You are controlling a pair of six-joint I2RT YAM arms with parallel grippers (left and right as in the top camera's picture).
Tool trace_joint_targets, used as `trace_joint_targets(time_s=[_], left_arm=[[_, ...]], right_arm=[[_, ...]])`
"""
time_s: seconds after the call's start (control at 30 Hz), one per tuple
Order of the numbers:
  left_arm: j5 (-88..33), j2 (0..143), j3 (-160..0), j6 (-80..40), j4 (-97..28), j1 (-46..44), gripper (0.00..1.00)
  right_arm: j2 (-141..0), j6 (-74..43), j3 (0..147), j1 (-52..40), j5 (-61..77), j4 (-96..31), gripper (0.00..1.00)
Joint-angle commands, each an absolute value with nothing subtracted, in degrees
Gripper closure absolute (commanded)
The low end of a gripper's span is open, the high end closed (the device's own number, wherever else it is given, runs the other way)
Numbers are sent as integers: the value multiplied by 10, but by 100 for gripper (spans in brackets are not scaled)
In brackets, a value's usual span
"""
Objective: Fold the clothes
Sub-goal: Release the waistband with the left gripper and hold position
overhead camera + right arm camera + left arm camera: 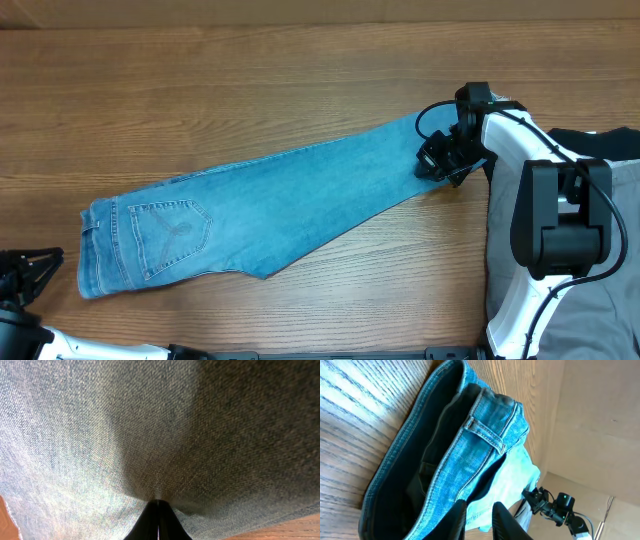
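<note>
1. The left gripper (pixel 477 505) is stationed at the near left corner of the wooden table (pixel 250 80). Its jaws are set slightly apart and nothing is clamped between them. It is positioned just beside the waistband (pixel 485 435), without touching it.
2. Grey trousers (pixel 600 310) are spread at the near right edge, beneath the right arm.
3. The light blue denim jeans (pixel 300 195) are laid flat across the middle of the table. The waist is placed near left and the legs are run diagonally toward the far right.
4. The waist opening is seen gaping, with a dark interior; no contents can be made out. The stitched back pocket (pixel 170 235) is turned upward and lies flat.
5. The right gripper (pixel 158 506) is located at the far ankle end. Its jaws are pressed together on the denim.
6. A black garment (pixel 610 145) is partly seen at the far right.
</note>
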State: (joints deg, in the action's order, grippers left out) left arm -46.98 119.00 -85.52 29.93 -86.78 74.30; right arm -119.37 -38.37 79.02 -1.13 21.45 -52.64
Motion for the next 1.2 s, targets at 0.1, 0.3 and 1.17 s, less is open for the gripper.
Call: trace_joint_targets(time_s=[0.1, 0.3, 1.17], left_arm=[[-498, 1174, -864, 296, -792, 705, 69], [-460, 1174, -864, 295, -730, 613, 46], [-348, 1175, -844, 240, -709, 569, 51]], right_arm=[[-1237, -390, 754, 7, 90, -540, 96], [-1237, -390, 754, 7, 90, -543, 96], [-1237, -386, 754, 7, 90, -543, 96]])
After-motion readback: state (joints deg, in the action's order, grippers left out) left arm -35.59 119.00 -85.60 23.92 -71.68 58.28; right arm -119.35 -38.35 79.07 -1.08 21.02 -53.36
